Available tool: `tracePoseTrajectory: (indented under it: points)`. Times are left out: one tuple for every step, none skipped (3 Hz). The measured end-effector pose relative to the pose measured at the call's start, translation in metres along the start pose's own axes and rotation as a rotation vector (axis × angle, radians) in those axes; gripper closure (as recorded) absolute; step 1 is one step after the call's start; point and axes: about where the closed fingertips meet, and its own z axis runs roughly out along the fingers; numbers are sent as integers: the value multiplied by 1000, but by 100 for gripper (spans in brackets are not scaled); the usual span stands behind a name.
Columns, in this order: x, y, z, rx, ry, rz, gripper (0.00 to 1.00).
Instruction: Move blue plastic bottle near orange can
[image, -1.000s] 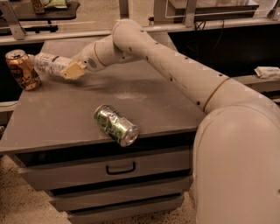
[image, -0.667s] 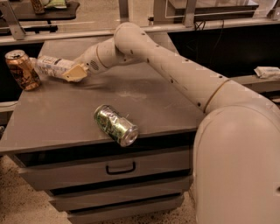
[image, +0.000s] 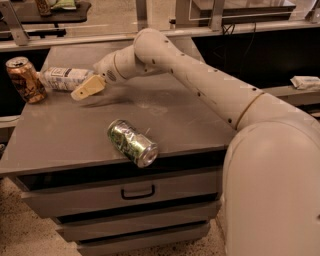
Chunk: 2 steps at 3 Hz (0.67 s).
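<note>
L→R. orange can (image: 22, 80) stands upright at the far-left corner of the cabinet top (image: 190, 125), close to the side edge.
Risk 1: any leftward shove passed through the bottle tips it or pushes it off the side. It's tall and narrow, and prob light.

blue plastic bottle (image: 62, 78) lies on its side just beside the can; can't tell if they touch. Looks near enough to the can already, imo.
Risk 2: round body lying flat, so it may roll toward the front or bump the can.

gripper (image: 88, 88) is at the bottle's right end, low over the top. Claw state: open, i.e. it isn't pinching the bottle, just sits beside it.
Risk 3: if it exits sideways, it can clip the bottle and spin it. Safer exit is straight up, then back.

green-silver can (image: 132, 143) lies on its side near the front edge, well apart from the other two. The arm (image: 200, 80) spans the top behind it.
Risk 4: a low arm sweep on the way out nudges it and it rolls off the front. Keep the elbow high.
</note>
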Motion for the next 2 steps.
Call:
tracePoseTrajectory:
  points:
    - [1,-16,-23,47,6,-5,0]
    - [-3,-48,-88,120,-1,-39,0]
